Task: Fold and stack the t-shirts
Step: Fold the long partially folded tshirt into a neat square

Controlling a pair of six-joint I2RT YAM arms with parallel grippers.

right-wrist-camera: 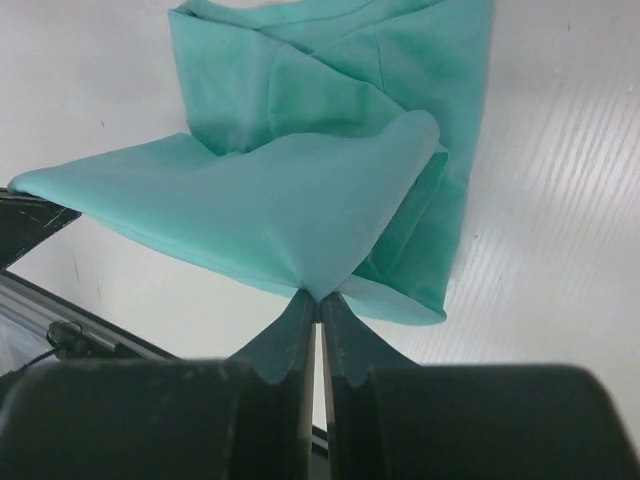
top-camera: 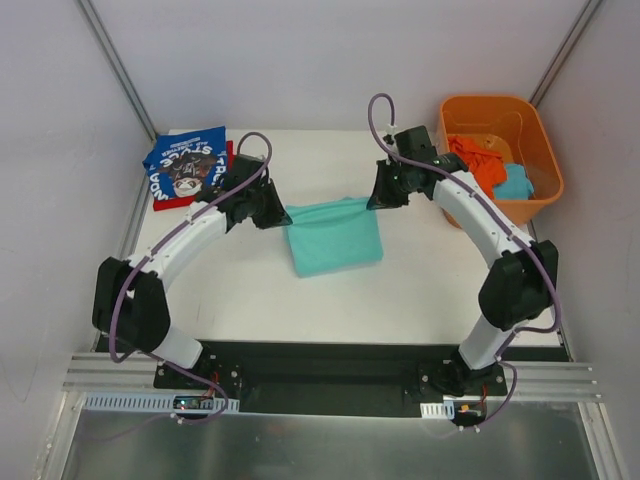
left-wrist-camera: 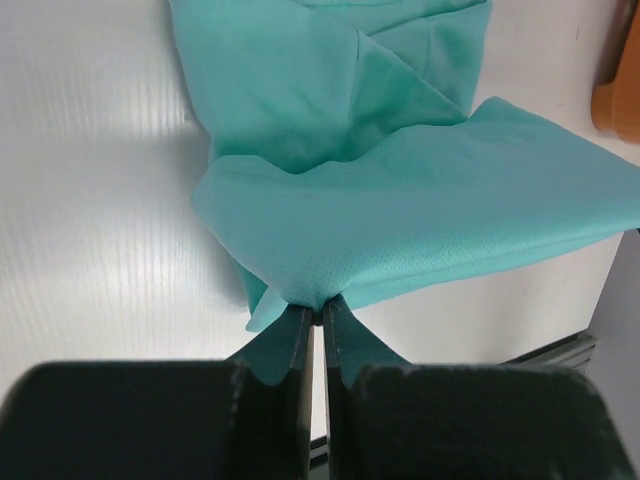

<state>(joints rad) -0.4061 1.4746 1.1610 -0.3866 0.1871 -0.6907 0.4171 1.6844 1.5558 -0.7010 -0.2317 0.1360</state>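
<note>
Pinching the plain mint-teal cloth t-shirt (top-camera: pixel 335 240) at mid-table, both grippers are clamped on fabric: the left gripper (top-camera: pixel 277 213) grips its near left corner and the right gripper (top-camera: pixel 377 198) its near right corner. That near edge is raised between them, while the far part lies on the white table (top-camera: pixel 300 300). At far left, the royal-blue t-shirt with white lettering (top-camera: pixel 187 165) lies on the red t-shirt (top-camera: pixel 163 203). The rigid orange plastic tub (top-camera: pixel 500 104) stands far right, holding crumpled orange cloth (top-camera: pixel 480 162) and teal cloth (top-camera: pixel 516 184).
</note>
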